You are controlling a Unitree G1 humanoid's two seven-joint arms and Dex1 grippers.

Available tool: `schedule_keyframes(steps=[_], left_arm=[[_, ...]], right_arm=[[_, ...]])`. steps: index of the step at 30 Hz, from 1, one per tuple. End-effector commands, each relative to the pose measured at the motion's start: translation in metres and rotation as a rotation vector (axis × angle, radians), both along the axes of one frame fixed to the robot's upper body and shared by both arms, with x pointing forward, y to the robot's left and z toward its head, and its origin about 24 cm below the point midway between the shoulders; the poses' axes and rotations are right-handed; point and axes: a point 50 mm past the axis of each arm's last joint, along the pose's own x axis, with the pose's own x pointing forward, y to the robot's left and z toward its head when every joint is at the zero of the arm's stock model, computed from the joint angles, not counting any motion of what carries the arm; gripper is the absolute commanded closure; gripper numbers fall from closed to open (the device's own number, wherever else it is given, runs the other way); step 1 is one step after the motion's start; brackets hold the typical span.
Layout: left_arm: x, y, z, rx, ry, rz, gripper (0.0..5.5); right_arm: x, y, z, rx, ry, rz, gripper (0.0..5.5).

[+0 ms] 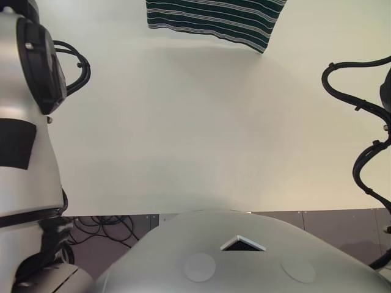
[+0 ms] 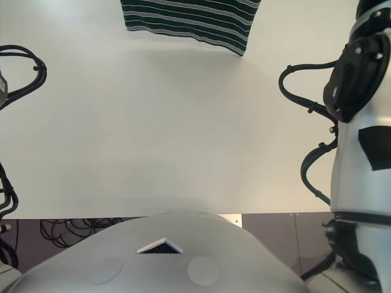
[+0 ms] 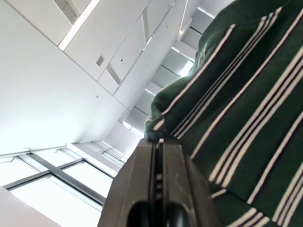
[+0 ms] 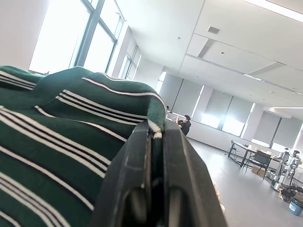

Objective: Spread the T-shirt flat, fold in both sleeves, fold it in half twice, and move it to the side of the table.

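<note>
Seeing the shirt (image 1: 214, 21) held up over the far side of the table (image 1: 195, 134). Head views catch its striped lower edge, with the right corner drooping lowest. The edge looks lifted off the tabletop, but we can't confirm that from this angle. Left wrist view: left gripper (image 3: 158, 142) fingers pressed together, pinching a fold of the green fabric at the tips. Right wrist view: right gripper (image 4: 155, 126) likewise clamped on a striped edge. Fabric blocks a large part of both wrist views. Past it we get ceiling lights (image 3: 78, 23), windows (image 4: 61, 42) and desks (image 4: 248, 151). Floor cables (image 1: 104, 227) lie below the near table edge.
</note>
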Motion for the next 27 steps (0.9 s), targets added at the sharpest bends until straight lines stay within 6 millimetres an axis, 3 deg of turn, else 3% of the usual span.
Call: schedule_keyframes(steps=[1,5,8,12,15,18,21,27], left_arm=[[-0.003,0.003,0.008,-0.018,0.000,-0.026,5.50],[-0.005,0.005,-0.016,-0.043,0.100,-0.149,5.50],[-0.016,0.005,-0.037,-0.117,0.205,-0.436,5.50],[-0.037,0.020,-0.072,-0.034,0.342,-0.701,5.50],[-0.063,0.036,-0.088,-0.036,0.495,-0.938,5.50],[-0.108,0.044,-0.101,-0.040,0.653,-1.141,5.50],[-0.148,0.044,-0.132,0.069,0.811,-1.177,5.50],[-0.200,0.042,-0.236,0.363,1.087,-0.985,5.50]], right_arm=[[-0.006,-0.006,0.019,-0.005,-0.050,0.021,5.47],[-0.008,-0.006,0.005,-0.049,-0.033,0.134,5.47],[-0.014,-0.006,-0.013,-0.081,-0.023,0.278,5.47],[-0.034,-0.004,-0.035,-0.116,-0.030,0.572,5.47],[-0.059,-0.005,-0.054,-0.120,0.005,0.738,5.47],[-0.092,-0.009,-0.077,-0.103,0.092,0.883,5.47],[-0.131,-0.011,-0.117,-0.170,0.236,1.024,5.47],[-0.195,-0.014,-0.210,-0.350,0.559,1.100,5.47]])
